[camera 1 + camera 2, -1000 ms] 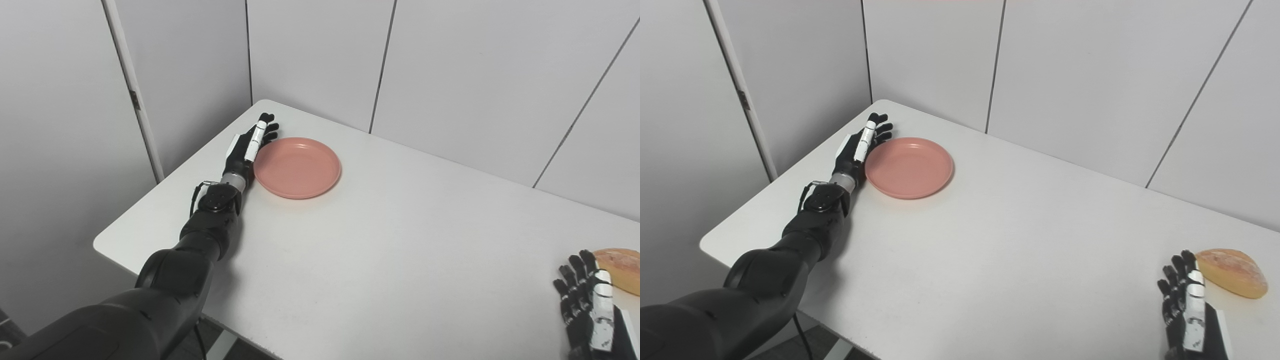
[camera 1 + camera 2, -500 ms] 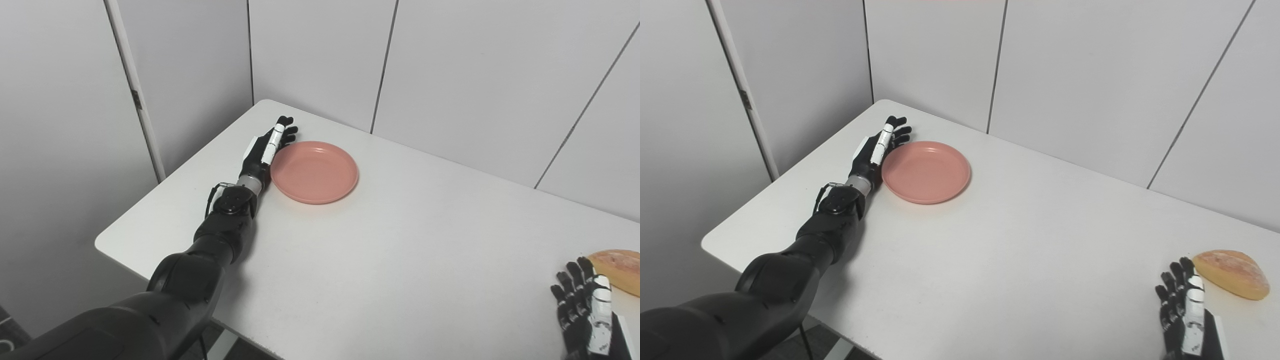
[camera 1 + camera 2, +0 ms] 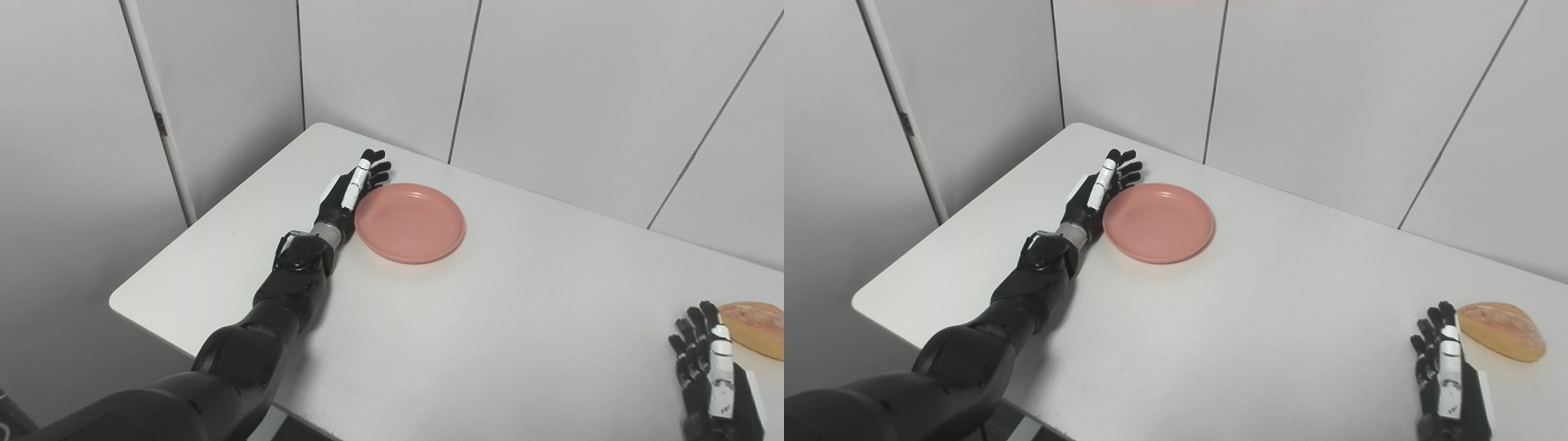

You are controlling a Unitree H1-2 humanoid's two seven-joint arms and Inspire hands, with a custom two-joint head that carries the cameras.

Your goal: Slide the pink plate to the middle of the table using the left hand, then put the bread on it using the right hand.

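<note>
The pink plate (image 3: 410, 222) is sitting on the white desk (image 3: 490, 318) toward its far left, with the left hand (image 3: 350, 192) upright on edge, palm facing the plate, right by its left rim; the bread (image 3: 1502, 331) is lying near the right edge, just beside the spread, empty right hand (image 3: 1445, 373)

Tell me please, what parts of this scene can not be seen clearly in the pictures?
- Bread: left eye view, its right end cut off by the picture's edge.
- Left hand: both views, its palm side faces the pink plate, so contact is unclear.
- Right hand: wrist cut off at the bottom edge.
</note>
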